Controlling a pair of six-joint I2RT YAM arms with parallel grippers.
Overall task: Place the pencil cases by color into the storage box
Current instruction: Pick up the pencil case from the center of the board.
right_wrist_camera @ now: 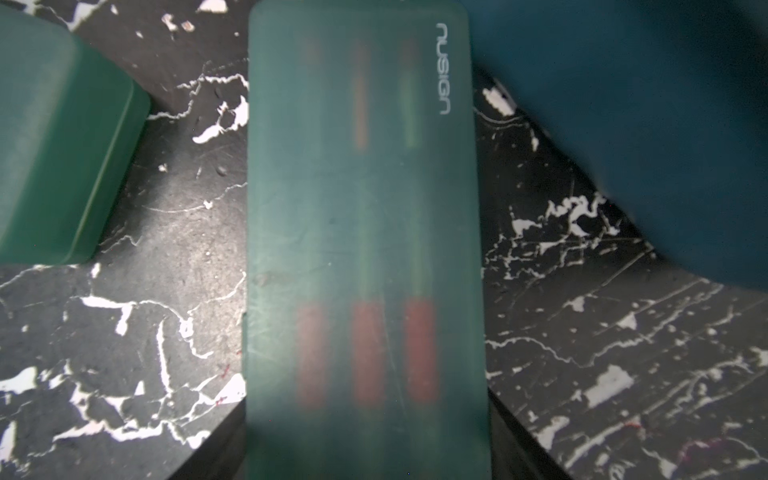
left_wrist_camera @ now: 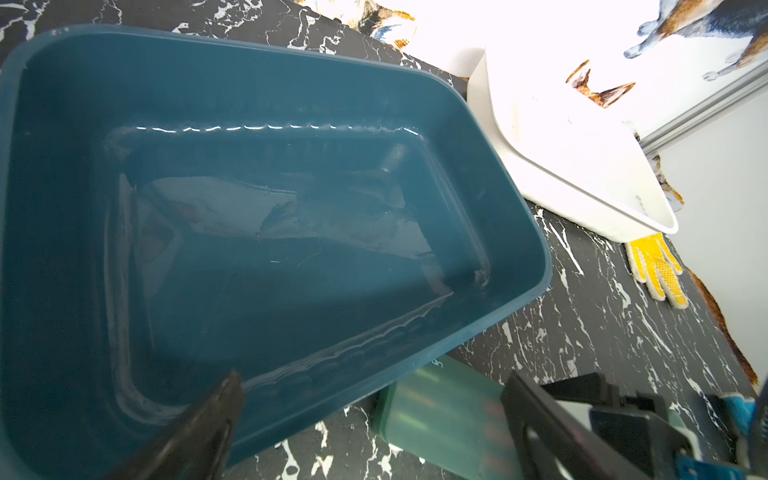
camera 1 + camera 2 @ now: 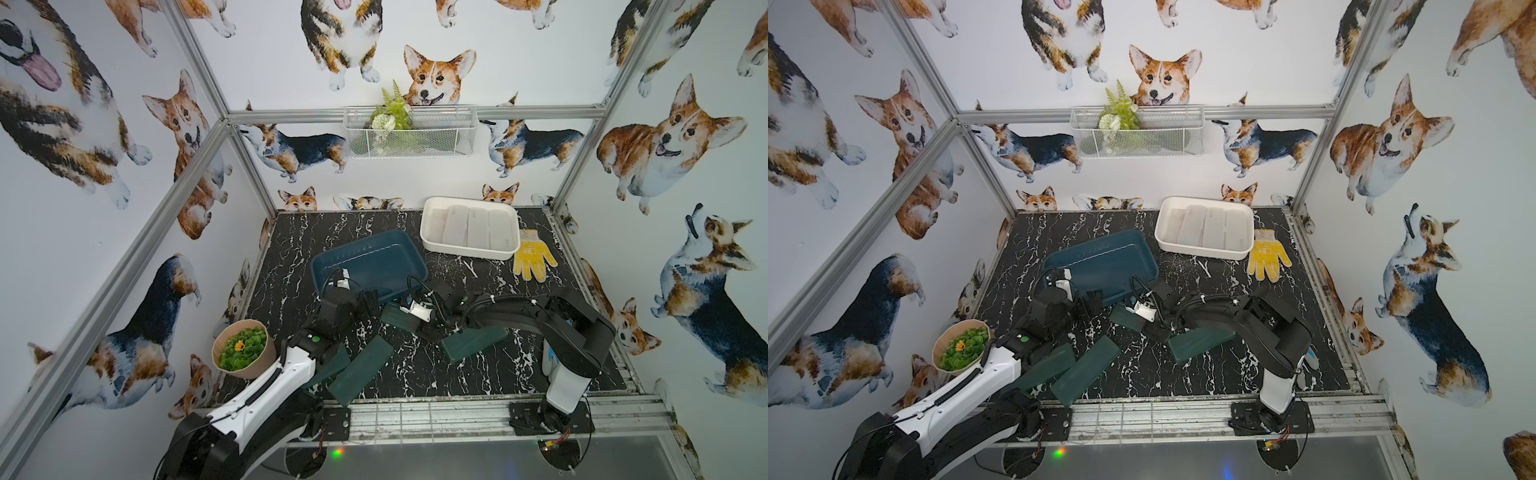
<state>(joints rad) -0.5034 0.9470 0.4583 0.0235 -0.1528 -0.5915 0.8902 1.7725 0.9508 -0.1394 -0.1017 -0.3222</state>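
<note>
Marbled black table (image 1: 145,332): green case (image 1: 365,232) reads "nusign", beside blue bin (image 2: 515,232); right claw (image 1: 365,453) straddles it, clamp unclear; left claw (image 2: 374,390) gapes at bin's rim; yellow glove (image 3: 533,257) apart.

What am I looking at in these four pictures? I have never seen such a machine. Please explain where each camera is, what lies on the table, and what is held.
These are two robot arms fixed at the near edge of a black marbled table. Both top views look down on the whole scene; each remaining picture comes from a camera on one arm's wrist. On the table stand an empty blue box and a white box holding frosted white pencil cases. Four green pencil cases lie loose nearer the arms. There are also a yellow glove and a plant pot. The left end effector is open and holds nothing. The right end effector sits over one green case; whether it grips it already is unclear.
</note>
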